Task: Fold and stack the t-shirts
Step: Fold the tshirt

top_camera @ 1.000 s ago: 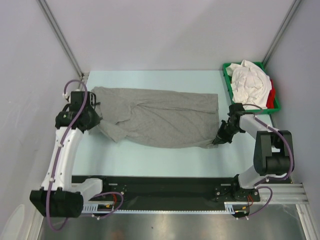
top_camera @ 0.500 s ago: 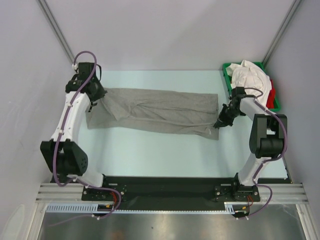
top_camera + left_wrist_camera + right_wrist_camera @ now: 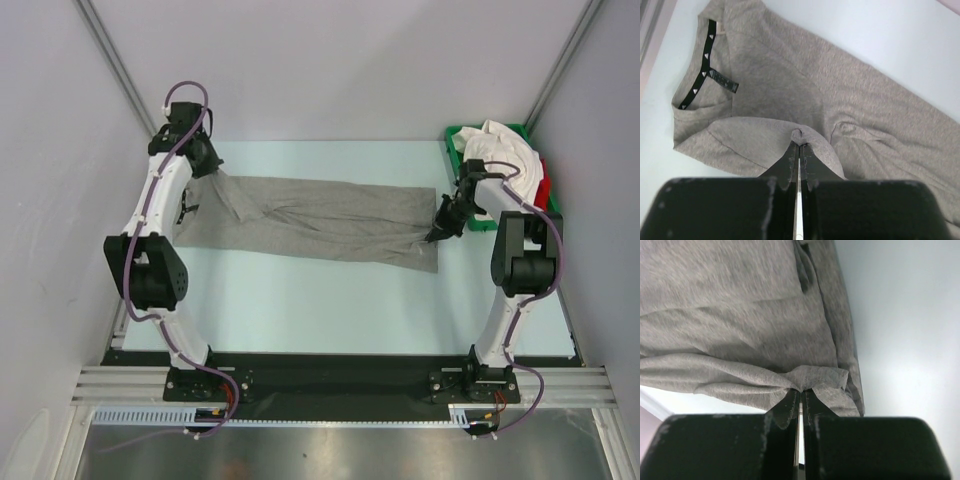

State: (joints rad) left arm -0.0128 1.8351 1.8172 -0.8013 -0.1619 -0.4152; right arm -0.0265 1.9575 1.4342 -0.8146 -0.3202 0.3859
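From above, the grey t-shirt (image 3: 320, 218) lies stretched across the bench (image 3: 300, 300). The left end effector (image 3: 218, 174) pinches its far-left part and the right end effector (image 3: 436, 236) its right edge. White t-shirts (image 3: 500, 165) and a red t-shirt (image 3: 545, 195) fill the green tray (image 3: 453, 152). Left wrist: jaws closed tight on a grey fold; the dark neck label (image 3: 707, 65) bears small white triangles, its text unreadable. Right wrist: jaws clamp bunched fabric.

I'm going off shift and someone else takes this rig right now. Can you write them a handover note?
Left gripper: shut on the grey t-shirt near its collar end.
Right gripper: shut on its hem end.
The shirt lies stretched across the table between them.
White t-shirts and a red t-shirt sit heaped in the green tray, far right.
Done: nothing stacked; the grey fold looks under way.
Left: finish it, then fold and stack the rest.
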